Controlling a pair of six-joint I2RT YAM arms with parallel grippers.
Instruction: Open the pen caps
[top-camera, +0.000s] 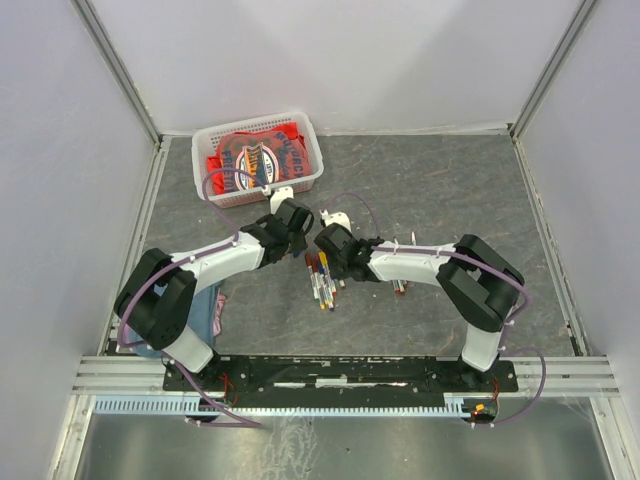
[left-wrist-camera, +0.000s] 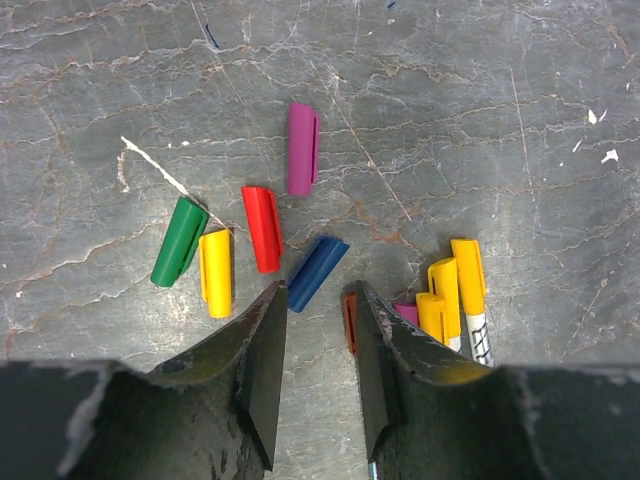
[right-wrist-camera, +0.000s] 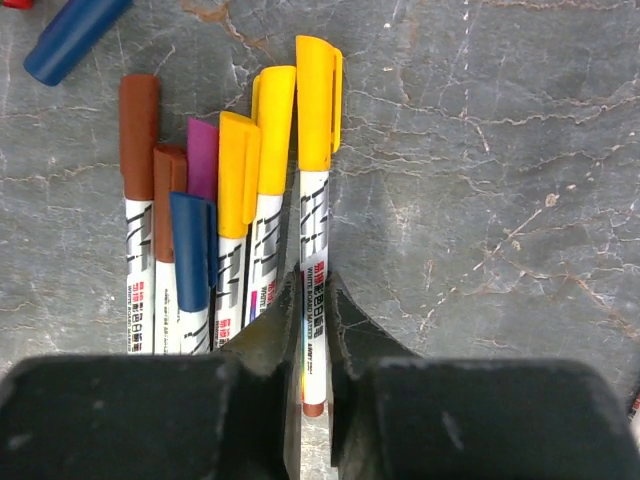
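Pen caps (left-wrist-camera: 215, 285): five loose ones lie on the bench (top-camera: 450, 190), mid-bench, fanned ahead of the left end effector (left-wrist-camera: 318, 292). Left wrist view, L to R: green cap (left-wrist-camera: 180, 240) at 10 o'clk, yellow cap (left-wrist-camera: 215, 265) touching it, red cap (left-wrist-camera: 263, 228) at 11, purple cap (left-wrist-camera: 302, 148) at 12 & furthest out, blue cap (left-wrist-camera: 322, 265) right at the tips. Its fingers stand apart, gripping nothing. A brown cap (left-wrist-camera: 349, 320) shows just inside the R-hand finger, half hidden. Yellow-capped pens (left-wrist-camera: 455, 290) lie at 2 o'clk.

Right wrist view: capped pens side by side, caps pointing to 12. L to R they are brown, rust-brown, purple, blue, then three yellow. Right end effector (right-wrist-camera: 312, 285) is clamped on the white barrel (right-wrist-camera: 313, 220) of the rightmost pen, its yellow cap still on.

Surface: grey stone-look w/ pale veins, scuffs & a white scratch (left-wrist-camera: 160, 170).

Top view, L to R: blue cloth (top-camera: 215, 308) at 8 o'clk by the left arm base, white basket (top-camera: 250, 121) w/ red cloth (top-camera: 255, 150) at 11 o'clk. Pale walls (top-camera: 330, 60) on three sides, alu frame rail (top-camera: 340, 372) along the near edge.
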